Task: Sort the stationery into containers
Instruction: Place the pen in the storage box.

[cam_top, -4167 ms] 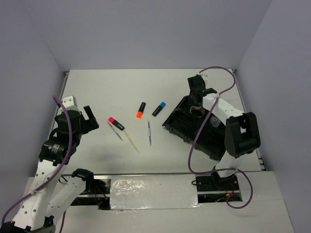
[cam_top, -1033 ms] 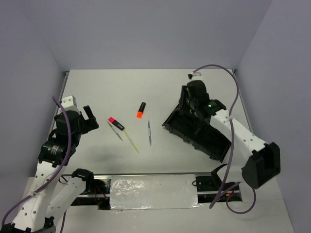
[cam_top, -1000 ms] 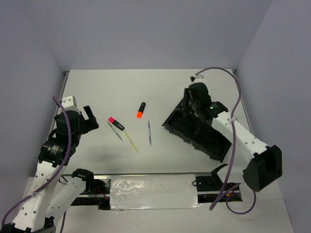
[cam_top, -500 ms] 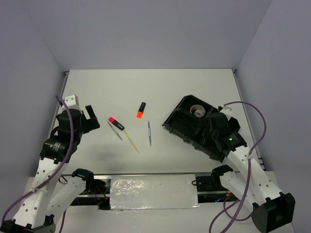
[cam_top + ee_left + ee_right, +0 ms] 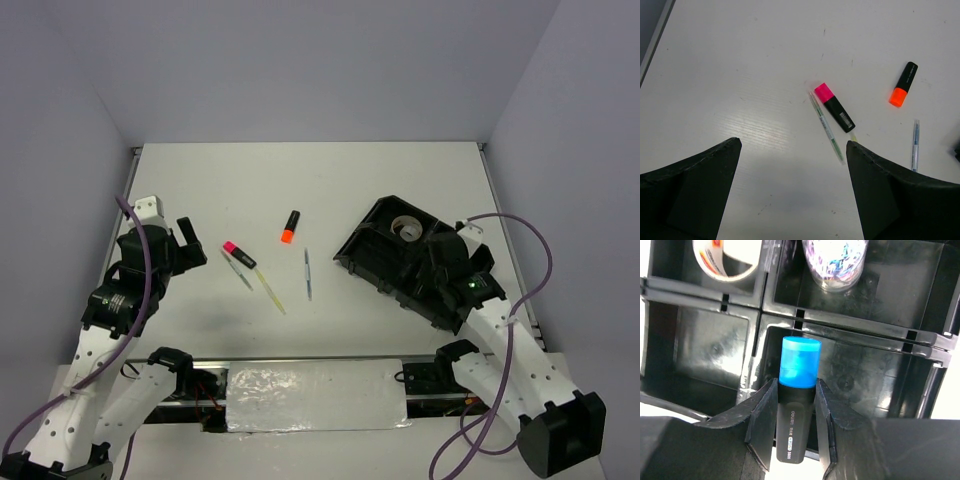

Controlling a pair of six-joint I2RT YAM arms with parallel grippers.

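Note:
My right gripper (image 5: 795,383) is shut on a black highlighter with a blue cap (image 5: 799,362), held above a near compartment of the black organizer tray (image 5: 867,365). In the top view this gripper (image 5: 441,260) is over the tray (image 5: 353,252). A tape roll (image 5: 405,228) lies in a far compartment and also shows in the right wrist view (image 5: 727,260). On the table lie an orange-capped highlighter (image 5: 290,227), a pink-capped highlighter (image 5: 238,254), a grey pen (image 5: 237,270), a yellow pen (image 5: 270,290) and a blue pen (image 5: 307,273). My left gripper (image 5: 186,244) is open and empty, left of them.
A clear jar of coloured paper clips (image 5: 835,260) stands in the compartment beside the tape roll. The left wrist view shows the pink highlighter (image 5: 834,107), the grey pen (image 5: 826,127), the orange highlighter (image 5: 903,91) and the blue pen (image 5: 914,145).
The blue-capped highlighter is gone from the table and is in my right gripper. The right arm swung from the tray's far end to its near side. The left arm barely moved.

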